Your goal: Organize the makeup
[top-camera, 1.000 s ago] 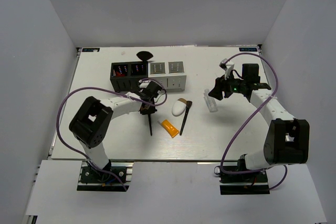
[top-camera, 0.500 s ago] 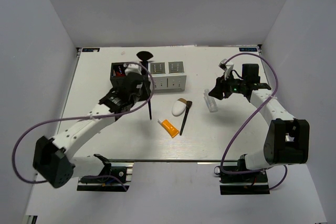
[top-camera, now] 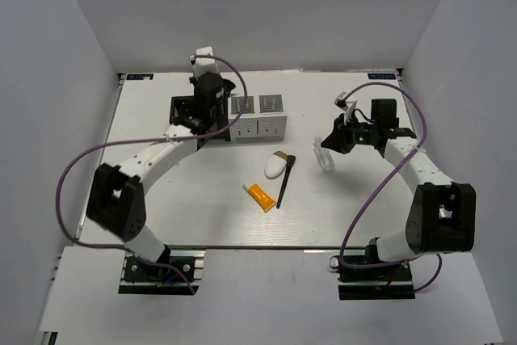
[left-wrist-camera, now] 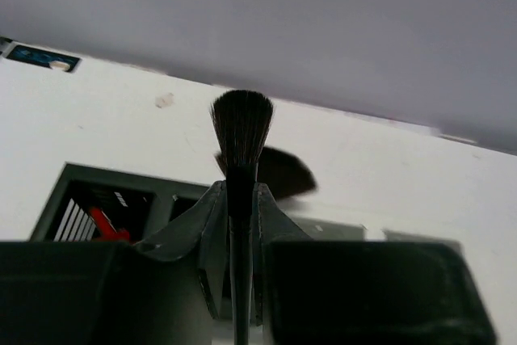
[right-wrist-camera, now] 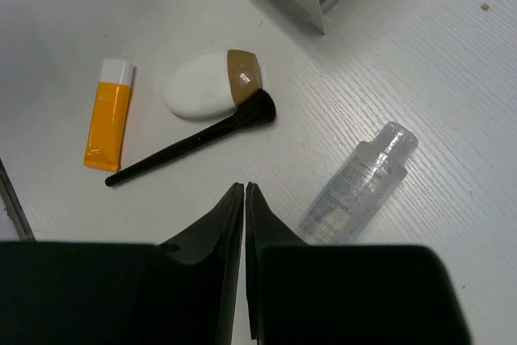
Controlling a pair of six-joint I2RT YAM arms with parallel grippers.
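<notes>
Pinching a black brush in the left gripper, bristles up, just above the black box at the back of the counter. Got the right gripper pressed together with nothing in it, hovering near the clear bottle. Lying loose in front of the white box: white sponge, second brush just beside it, orange tube nearby.

My left hand hides most of the brush handle; black box contents mostly blocked from view.
</notes>
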